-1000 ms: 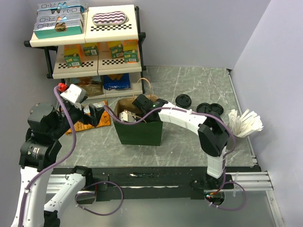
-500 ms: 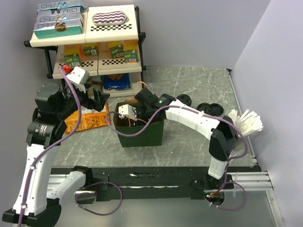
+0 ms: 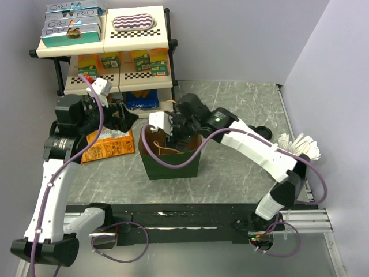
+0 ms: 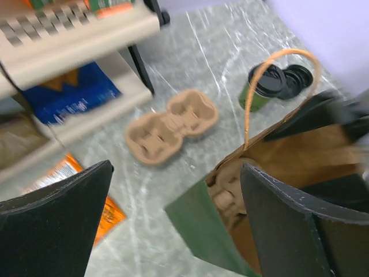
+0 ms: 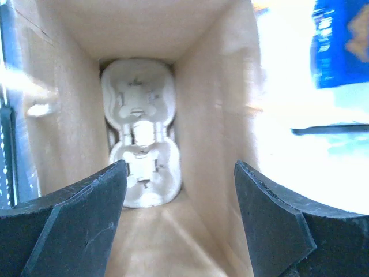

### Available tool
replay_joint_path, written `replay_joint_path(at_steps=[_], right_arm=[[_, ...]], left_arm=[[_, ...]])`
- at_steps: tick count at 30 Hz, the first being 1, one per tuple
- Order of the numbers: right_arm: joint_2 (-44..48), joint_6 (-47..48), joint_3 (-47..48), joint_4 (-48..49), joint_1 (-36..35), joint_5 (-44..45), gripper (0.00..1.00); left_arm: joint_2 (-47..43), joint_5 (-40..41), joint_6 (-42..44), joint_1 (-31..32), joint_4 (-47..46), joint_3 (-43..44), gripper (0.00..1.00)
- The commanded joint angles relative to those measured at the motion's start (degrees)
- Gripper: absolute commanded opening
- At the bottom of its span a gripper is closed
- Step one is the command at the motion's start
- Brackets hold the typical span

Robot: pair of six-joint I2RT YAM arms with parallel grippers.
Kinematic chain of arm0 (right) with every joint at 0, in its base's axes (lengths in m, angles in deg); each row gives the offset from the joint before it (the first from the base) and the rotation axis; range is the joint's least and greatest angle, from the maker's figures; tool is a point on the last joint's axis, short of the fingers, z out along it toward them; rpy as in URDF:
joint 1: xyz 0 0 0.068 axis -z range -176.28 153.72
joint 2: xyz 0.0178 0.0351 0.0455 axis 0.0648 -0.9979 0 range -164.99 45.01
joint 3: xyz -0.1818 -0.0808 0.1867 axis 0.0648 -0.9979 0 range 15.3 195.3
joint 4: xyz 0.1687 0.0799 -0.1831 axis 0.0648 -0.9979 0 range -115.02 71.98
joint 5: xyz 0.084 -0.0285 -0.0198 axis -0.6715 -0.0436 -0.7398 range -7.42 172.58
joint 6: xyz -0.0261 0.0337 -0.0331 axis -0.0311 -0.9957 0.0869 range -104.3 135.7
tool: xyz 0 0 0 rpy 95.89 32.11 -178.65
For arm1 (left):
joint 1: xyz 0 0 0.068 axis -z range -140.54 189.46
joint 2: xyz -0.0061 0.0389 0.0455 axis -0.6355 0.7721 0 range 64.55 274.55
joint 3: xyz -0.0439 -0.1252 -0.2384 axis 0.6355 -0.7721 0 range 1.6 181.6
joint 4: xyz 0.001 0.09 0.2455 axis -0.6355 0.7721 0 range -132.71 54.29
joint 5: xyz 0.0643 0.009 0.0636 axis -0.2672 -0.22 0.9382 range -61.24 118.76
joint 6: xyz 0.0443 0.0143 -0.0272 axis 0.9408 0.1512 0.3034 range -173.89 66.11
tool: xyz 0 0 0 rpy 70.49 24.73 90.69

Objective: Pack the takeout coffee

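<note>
Right now carrier-loading looks done: a pulp carrier [image 5: 141, 141] lies at the bottom of the green bag [image 3: 171, 164]. Right claw [image 5: 180, 167] hangs over the bag mouth, spread, empty. Left claw [image 4: 176, 167] sits just beside the bag, spread too, empty. Lidded takeout coffee [image 4: 259, 92] stands on the worktop [image 3: 230, 173] beyond the bag, outside it. Next, probably: fetch the coffee, keep it upright, seat it in the carrier.
</note>
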State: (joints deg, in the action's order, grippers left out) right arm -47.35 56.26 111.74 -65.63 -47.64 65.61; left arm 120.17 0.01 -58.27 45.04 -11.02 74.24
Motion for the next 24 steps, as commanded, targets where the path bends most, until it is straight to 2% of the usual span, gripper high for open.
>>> replay_joint_path(at_steps=[1,6,10,11,15,19,24], right_arm=[[6.04,-2.23,3.75,-0.37,-0.33,3.86,0.81],[12.01,-2.15,2.17,2.08,0.46,6.95,0.8],[13.08,-2.5,3.13,1.83,5.46,2.49,0.74],[11.51,-2.76,5.49,-1.13,8.43,-0.75,0.73],[6.41,-0.75,10.6,-9.06,12.23,-8.15,0.73],[4.99,2.15,8.33,-9.25,12.42,-11.06,0.76],[4.12,2.07,5.51,-7.06,12.5,-13.09,0.75]], left_arm=[[1.69,-1.75,-6.94,-0.22,-2.15,-0.75,0.97],[3.89,-6.83,-6.96,0.65,-1.8,-0.31,0.98],[5.73,-10.88,3.72,3.2,0.73,1.88,0.96],[7.47,-11.41,7.07,3.29,2.06,3.46,0.96],[12.84,-15.1,15.88,3.29,8.04,8.3,0.94],[17.94,-21.59,23.52,3.73,14.62,12.34,0.88],[22.34,-23.1,28.9,6.36,21.31,13.67,0.81]])
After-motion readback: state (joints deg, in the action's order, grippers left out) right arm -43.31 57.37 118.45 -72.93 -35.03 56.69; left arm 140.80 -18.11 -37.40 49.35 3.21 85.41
